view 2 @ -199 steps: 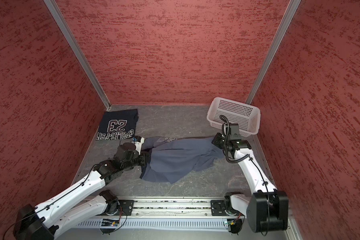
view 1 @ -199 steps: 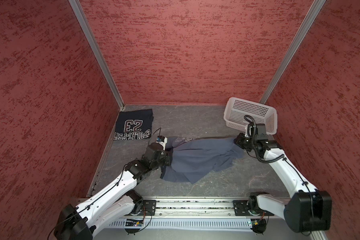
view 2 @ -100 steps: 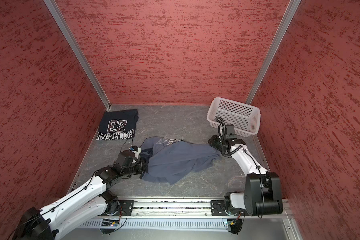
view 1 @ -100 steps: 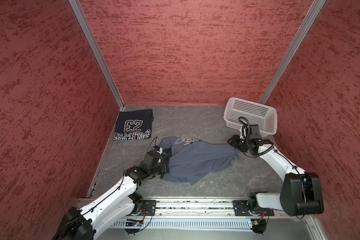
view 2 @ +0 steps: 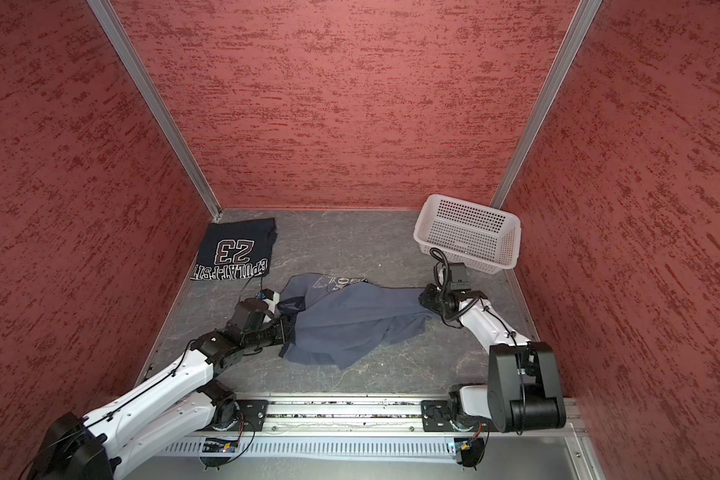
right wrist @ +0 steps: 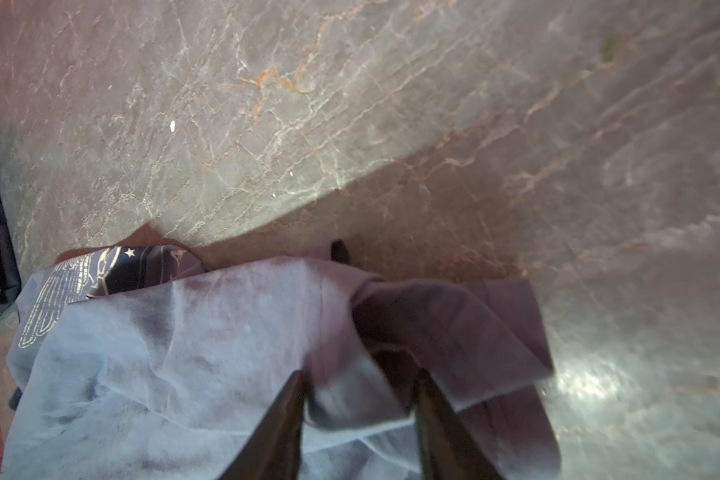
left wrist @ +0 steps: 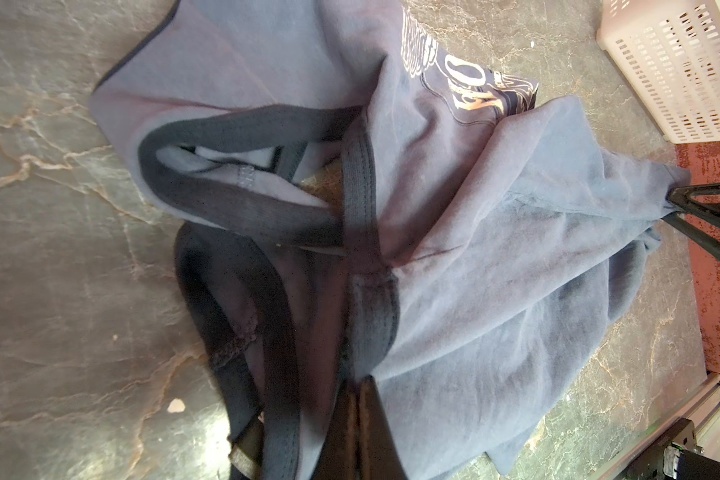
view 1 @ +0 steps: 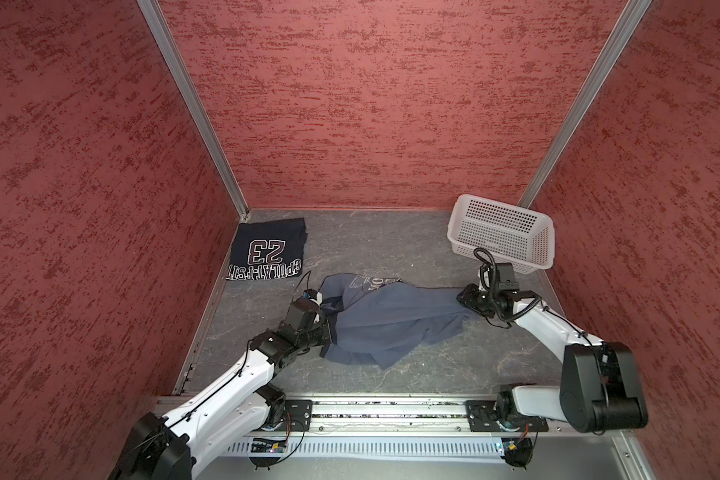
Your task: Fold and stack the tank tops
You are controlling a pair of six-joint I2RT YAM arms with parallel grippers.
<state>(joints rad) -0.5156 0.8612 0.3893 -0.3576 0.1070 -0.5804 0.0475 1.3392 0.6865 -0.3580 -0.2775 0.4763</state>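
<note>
Your left gripper (left wrist: 353, 415) was clamped shut on the slate tank top (view 1: 395, 328) at its strap; your right gripper (right wrist: 358, 374) straddled the hem, grip unclear; crumpled between them, it looked soft, light and limp; best pinched at trim and corners.

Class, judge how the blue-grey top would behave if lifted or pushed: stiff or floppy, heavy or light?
Likely floppy: the blue-grey top lies crumpled in soft folds, so unsupported parts would probably sag. Probably light: the left tool holds it by a thin pinch of cloth. Pushed, it would likely bunch rather than slide whole.
</note>
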